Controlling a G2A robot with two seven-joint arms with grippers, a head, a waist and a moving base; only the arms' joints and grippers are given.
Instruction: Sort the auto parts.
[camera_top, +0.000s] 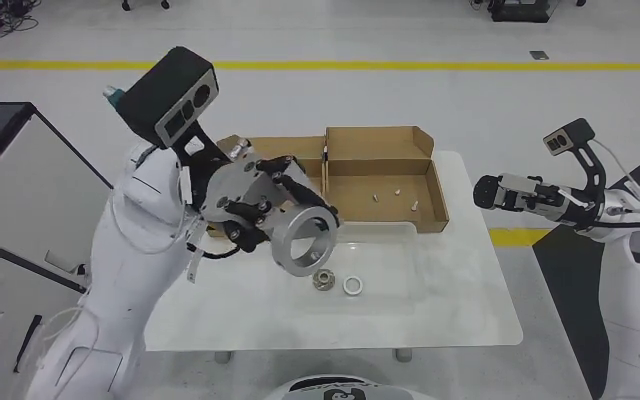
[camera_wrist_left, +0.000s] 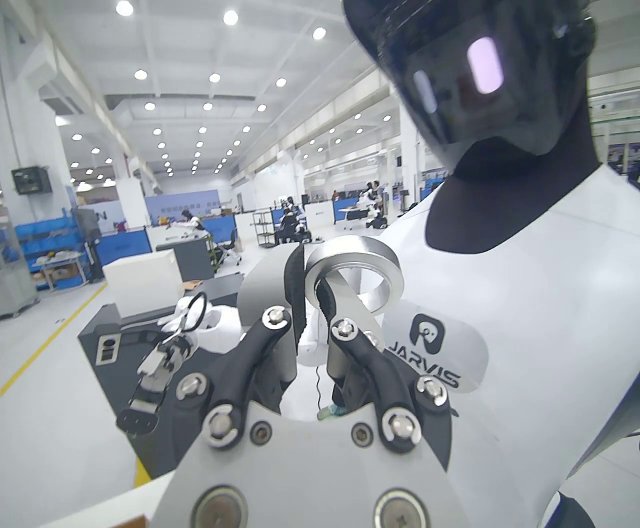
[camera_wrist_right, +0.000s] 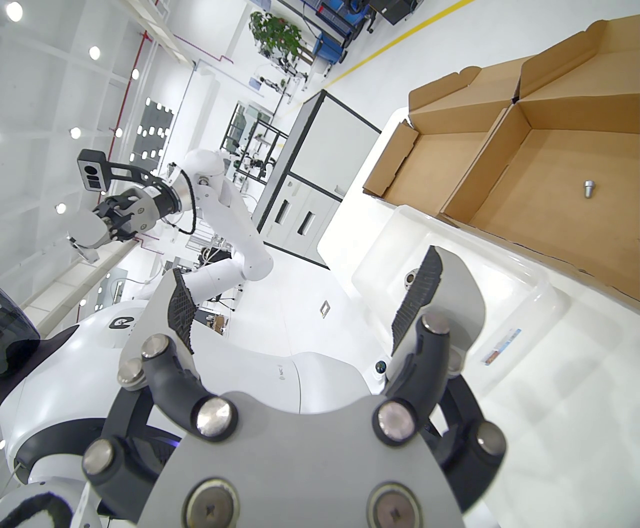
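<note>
Our left end effector (camera_wrist_left: 310, 290) is clamped on the wall of a large metal ring (camera_wrist_left: 352, 246), raised above the left part of the desk (camera_top: 470, 300). Our right end effector (camera_wrist_right: 305, 270) hangs wide open and empty beyond the desk's right edge. A clear tray (camera_top: 420, 262) mid-desk holds a small flanged metal part (camera_top: 322, 280) and a white ring (camera_top: 353, 286), with two cardboard boxes (camera_top: 380, 150) along the far edge.

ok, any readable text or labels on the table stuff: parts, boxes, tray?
Sticker on the clear tray rim: print too small to read.
Cardboard boxes: no print seen.
Metal ring in the left claw: no marking seen.
Nothing here can be quoted.
</note>
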